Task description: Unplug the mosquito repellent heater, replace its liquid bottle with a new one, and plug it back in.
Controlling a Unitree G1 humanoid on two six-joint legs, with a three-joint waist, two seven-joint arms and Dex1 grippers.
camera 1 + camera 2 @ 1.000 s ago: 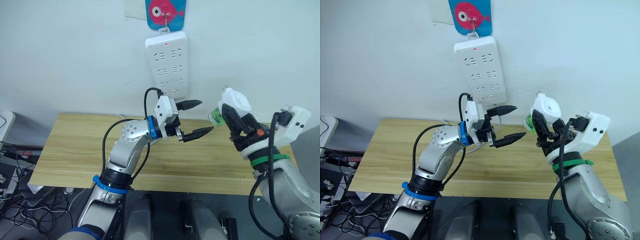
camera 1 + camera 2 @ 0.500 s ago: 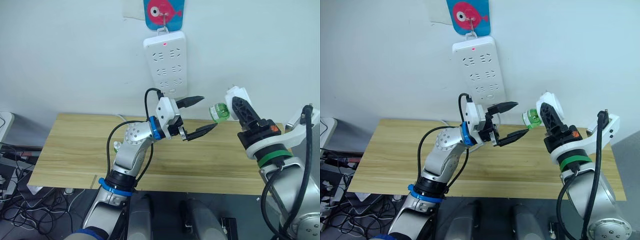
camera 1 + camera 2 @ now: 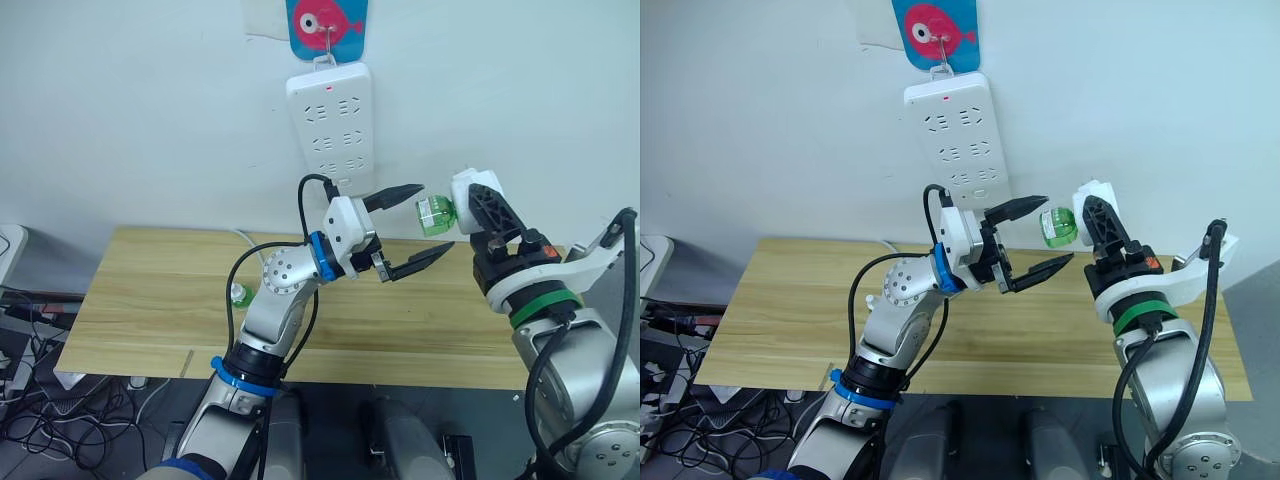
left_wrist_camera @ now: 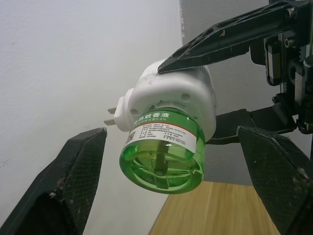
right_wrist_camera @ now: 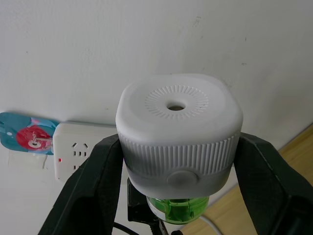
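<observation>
My right gripper (image 3: 478, 203) is shut on the white mosquito repellent heater (image 3: 467, 192), holding it in the air over the table's right part. Its ribbed round top with a centre hole (image 5: 174, 105) faces the right wrist camera. The green liquid bottle (image 3: 433, 213) is still fitted in the heater and sticks out toward my left arm. The two prongs (image 4: 112, 112) are bare. My left gripper (image 3: 1058, 228) is open, one finger above the bottle and one below. In the left wrist view the bottle (image 4: 164, 147) hangs between the fingers (image 4: 73, 181) with gaps on both sides.
The white power strip (image 3: 331, 125) hangs on the wall under a blue fish hook (image 3: 327, 22), its red light on. A small green bottle (image 3: 239, 293) lies on the wooden table (image 3: 150, 300) by my left elbow. Cables crowd the floor (image 3: 30, 340) at the left.
My left gripper has reached to the right, so its open fingers now flank the bottle. The right gripper has turned the heater, bottle end toward the left gripper.
</observation>
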